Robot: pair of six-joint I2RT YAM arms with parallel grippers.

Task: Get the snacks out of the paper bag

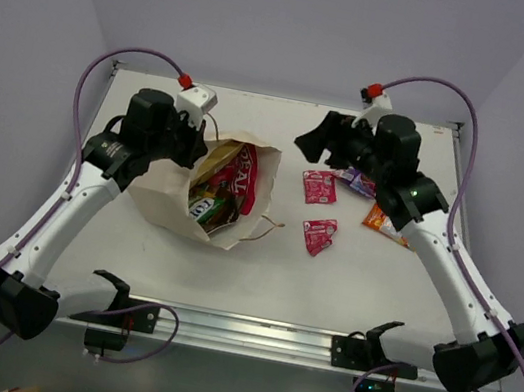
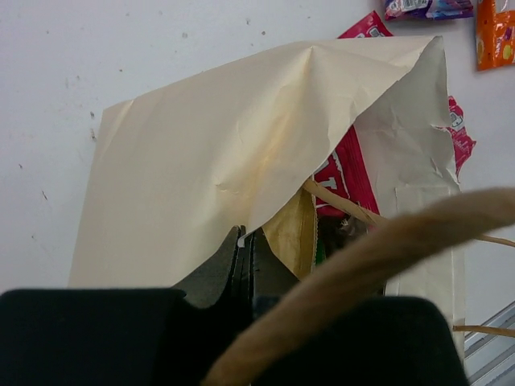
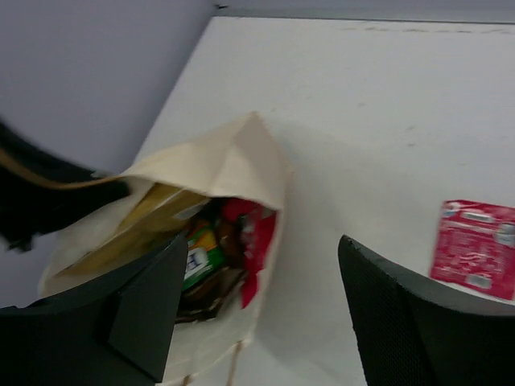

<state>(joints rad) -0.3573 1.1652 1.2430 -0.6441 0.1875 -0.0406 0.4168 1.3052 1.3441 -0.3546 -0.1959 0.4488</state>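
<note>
The paper bag (image 1: 164, 203) lies on its side left of centre on the surface (image 1: 258, 277), its mouth gaping toward the right and the near edge. In the mouth show a red-pink bag (image 1: 245, 178), a tan-yellow bag (image 1: 216, 159) and a small green packet (image 1: 201, 208); the darker packets under them cannot be told apart. Right of the bag, 2 packets lie flat and apart on the surface: a far pink packet (image 1: 320, 186) and a near pink packet (image 1: 318, 234). A purple packet (image 1: 358, 181) and an orange packet (image 1: 382, 222) lie beside the right arm. The left hand (image 2: 244, 257) is pinched narrow on the bag's upper lip, with a string handle (image 2: 378, 265) looping close across its wrist camera. The right hand (image 3: 261, 241) is spread wide, holds nothing, and hangs above the surface just right of the bag's mouth.
</note>
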